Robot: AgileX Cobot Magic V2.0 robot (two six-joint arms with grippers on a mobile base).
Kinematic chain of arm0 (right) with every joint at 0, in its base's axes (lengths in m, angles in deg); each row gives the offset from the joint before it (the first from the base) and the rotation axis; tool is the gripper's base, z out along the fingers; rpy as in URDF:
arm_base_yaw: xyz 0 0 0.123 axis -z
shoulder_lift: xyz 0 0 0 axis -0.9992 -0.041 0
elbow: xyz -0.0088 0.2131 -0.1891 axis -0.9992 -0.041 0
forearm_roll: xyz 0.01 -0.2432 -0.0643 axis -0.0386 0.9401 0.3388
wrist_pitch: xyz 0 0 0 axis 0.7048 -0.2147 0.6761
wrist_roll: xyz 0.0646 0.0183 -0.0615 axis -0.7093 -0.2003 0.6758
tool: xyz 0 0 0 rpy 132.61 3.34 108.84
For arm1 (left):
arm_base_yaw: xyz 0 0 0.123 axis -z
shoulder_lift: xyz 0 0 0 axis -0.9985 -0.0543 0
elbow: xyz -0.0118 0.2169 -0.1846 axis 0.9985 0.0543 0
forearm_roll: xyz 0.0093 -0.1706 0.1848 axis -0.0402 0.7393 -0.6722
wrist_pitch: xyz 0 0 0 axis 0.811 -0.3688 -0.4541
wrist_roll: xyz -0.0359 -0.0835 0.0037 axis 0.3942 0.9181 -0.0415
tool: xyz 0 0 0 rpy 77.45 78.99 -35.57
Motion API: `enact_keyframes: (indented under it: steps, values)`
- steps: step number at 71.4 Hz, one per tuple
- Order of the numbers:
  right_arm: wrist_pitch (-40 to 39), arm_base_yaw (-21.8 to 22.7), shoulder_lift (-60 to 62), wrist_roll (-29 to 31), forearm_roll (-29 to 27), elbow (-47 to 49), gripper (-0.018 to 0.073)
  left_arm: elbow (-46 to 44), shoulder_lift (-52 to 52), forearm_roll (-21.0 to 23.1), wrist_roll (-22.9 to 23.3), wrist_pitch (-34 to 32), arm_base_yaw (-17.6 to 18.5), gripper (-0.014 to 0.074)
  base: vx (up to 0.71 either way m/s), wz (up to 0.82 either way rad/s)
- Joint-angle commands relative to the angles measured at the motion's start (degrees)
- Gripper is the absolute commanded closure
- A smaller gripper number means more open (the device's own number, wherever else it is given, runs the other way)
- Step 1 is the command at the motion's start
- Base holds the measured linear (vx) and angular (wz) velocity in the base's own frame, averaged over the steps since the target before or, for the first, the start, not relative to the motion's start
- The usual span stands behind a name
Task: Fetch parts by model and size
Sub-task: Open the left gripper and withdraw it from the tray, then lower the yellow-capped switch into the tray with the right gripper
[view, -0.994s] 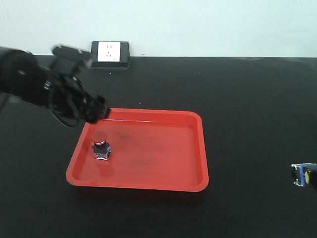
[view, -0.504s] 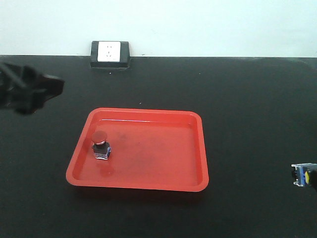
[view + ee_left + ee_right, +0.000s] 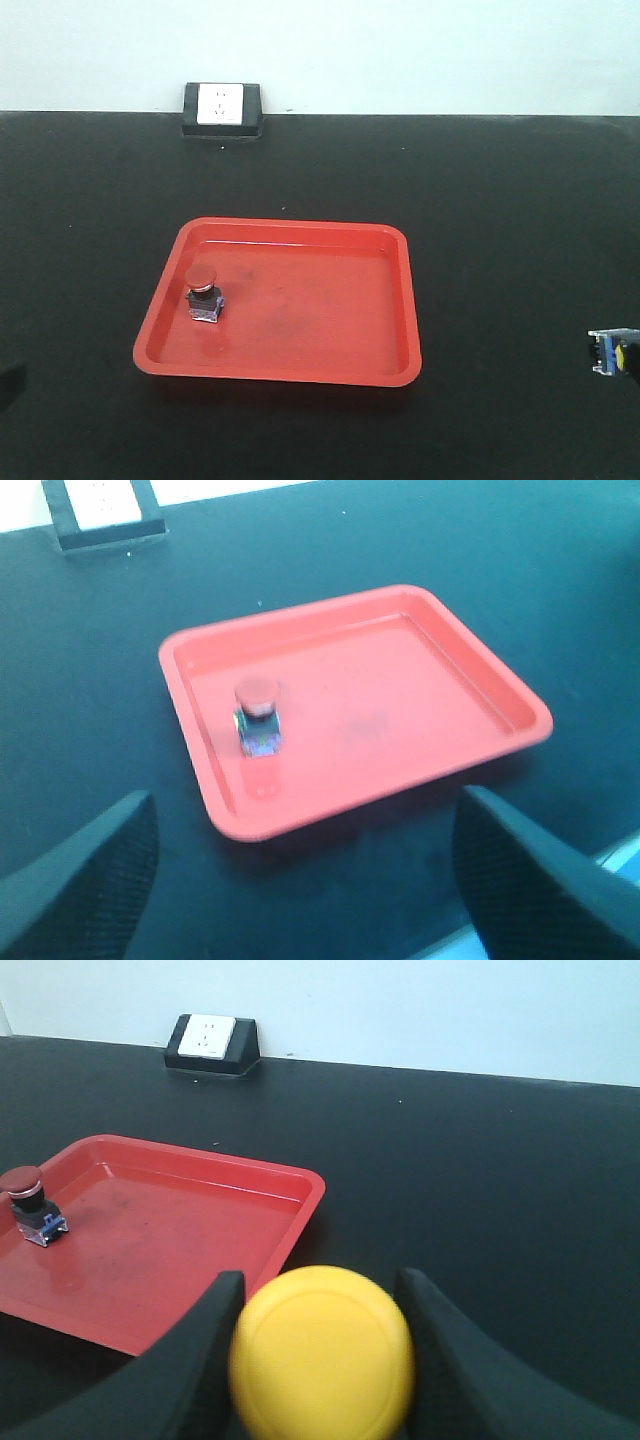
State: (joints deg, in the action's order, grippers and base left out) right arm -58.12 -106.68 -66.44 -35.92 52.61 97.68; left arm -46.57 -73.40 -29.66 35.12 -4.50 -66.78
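The red-capped switch stands upright on its black and blue base in the left part of the red tray. In the left wrist view the same switch and tray lie ahead of my left gripper, which is open and empty, its fingers wide apart over the black table in front of the tray. My right gripper is shut on the yellow-capped switch, cap towards the camera. That switch's blue base shows at the right edge of the front view.
A white socket in a black box sits at the back of the black table by the wall. The tray's right part is bare. The table's near edge shows close to my left gripper.
My left arm has drawn back from above the tray's far left corner, going left and out of the front view. The red-capped switch stays in the tray. The right gripper has not moved.
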Motion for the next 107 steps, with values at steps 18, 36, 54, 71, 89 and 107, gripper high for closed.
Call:
enact_keyframes:
  steps: [18,36,54,71,89,107]
  values:
    - [-5.1,-0.1,-6.3,1.8,0.4,4.1,0.0567,10.0,13.6,0.9,-2.5,-11.8,0.4,0.002,0.0,0.0]
    - [-2.7,-0.1,-25.2,3.5,0.1,16.4,0.0564,10.4,14.2,1.0,-2.6,-13.7,0.4,0.002,0.0,0.0]
    - [-0.2,-0.1,-42.3,8.7,-5.0,29.1,0.0561,10.4,14.2,1.1,-2.6,-13.2,0.4,0.002,0.0,0.0]
    - [1.4,-4.2,-55.3,12.4,-7.3,36.2,0.0561,10.4,14.2,1.1,-2.6,-13.0,0.4,0.002,0.0,0.0]
    - [1.2,-6.0,-68.5,4.7,-7.1,43.9,0.0559,10.4,14.2,1.1,-2.6,-12.6,0.4,0.002,0.0,0.0]
    - [-0.5,-6.0,-79.3,4.5,-7.1,48.6,0.0554,10.4,14.2,1.1,-2.6,-12.6,0.4,0.002,0.0,0.0]
